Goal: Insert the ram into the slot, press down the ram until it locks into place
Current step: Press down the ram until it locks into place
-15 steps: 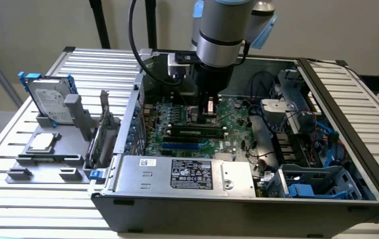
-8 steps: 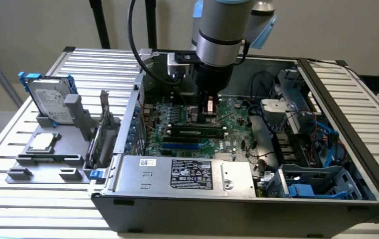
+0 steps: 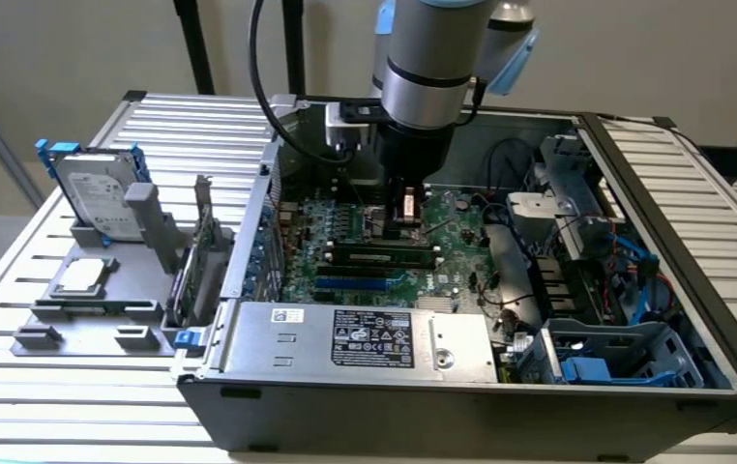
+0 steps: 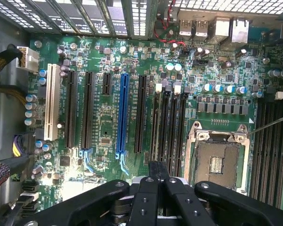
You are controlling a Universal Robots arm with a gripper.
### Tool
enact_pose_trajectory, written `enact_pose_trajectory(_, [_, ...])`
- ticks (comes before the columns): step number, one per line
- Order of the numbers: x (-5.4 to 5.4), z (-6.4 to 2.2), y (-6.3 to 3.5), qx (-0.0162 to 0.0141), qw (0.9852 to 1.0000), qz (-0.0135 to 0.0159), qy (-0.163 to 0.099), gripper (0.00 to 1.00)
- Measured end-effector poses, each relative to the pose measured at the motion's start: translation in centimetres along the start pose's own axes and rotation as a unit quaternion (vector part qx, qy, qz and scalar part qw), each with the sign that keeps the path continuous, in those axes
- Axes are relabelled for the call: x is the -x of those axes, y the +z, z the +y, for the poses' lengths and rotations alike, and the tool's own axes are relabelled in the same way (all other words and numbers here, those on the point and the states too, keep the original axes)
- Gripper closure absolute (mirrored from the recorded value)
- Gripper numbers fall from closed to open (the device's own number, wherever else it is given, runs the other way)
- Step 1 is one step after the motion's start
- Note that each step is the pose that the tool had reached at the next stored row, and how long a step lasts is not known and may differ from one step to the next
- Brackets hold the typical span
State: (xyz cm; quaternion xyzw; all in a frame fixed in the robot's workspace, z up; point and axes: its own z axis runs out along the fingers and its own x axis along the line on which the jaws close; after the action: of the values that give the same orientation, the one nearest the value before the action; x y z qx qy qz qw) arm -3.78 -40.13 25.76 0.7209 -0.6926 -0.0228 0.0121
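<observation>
The black two-fingered gripper (image 4: pixel 158 176) hangs low over the green motherboard (image 4: pixel 108 122) inside the open grey computer case (image 3: pixel 472 406). Its fingers (image 4: pixel 151 188) are pressed close together, pinching nothing I can make out. In the exterior view, the long green ram stick (image 3: pixel 384 258) lies seated in a narrow black memory slot (image 3: pixel 382 264), at about six o'clock from the gripper, just beside it
</observation>
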Motion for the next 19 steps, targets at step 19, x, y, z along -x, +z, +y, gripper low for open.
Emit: enact_pose_trajectory(19, [0.3, 0.07, 1.98, 0.0000, 1.0000, 0.0007, 0.000, 0.89])
